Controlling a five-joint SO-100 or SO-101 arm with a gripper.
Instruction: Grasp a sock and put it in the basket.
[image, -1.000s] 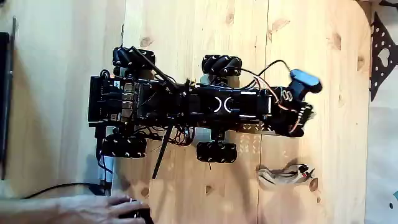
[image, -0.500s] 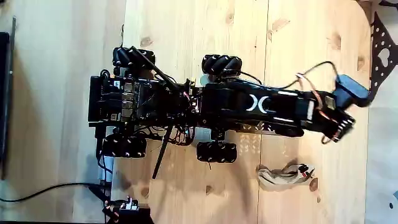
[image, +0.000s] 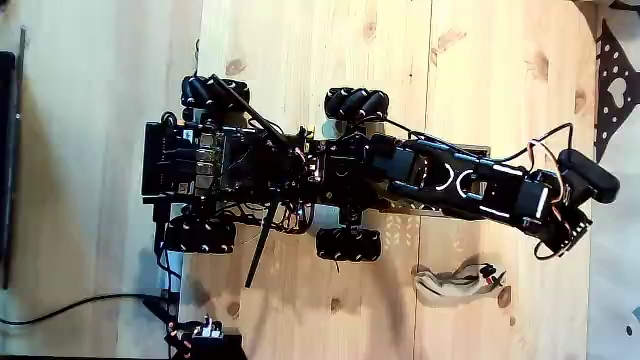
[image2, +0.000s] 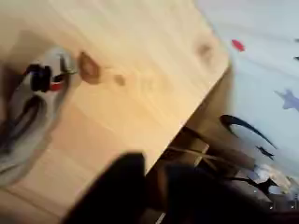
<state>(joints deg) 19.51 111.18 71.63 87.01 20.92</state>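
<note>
While the dark hand (image: 562, 238) hangs over the pale wooden worktop (image: 330, 60) edge, its opening unreadable, the small whitish-grey cloth sock (image: 455, 281) lies apart, below and left of it in the fixed view, long axis running roughly left to right.

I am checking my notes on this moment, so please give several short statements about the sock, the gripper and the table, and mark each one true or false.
1. The sock lies on the wooden table. True.
2. The gripper holds the sock. False: in the fixed view it is apart from the sock, which lies alone on the wood.
3. The arm reaches toward the right edge of the table in the fixed view. True.
4. The sock lies between the wheels of the robot base. False: it lies to the right of the base, beyond the wheels.
5. In the wrist view the sock is at the left, beside a dark knot in the wood. True.
</note>
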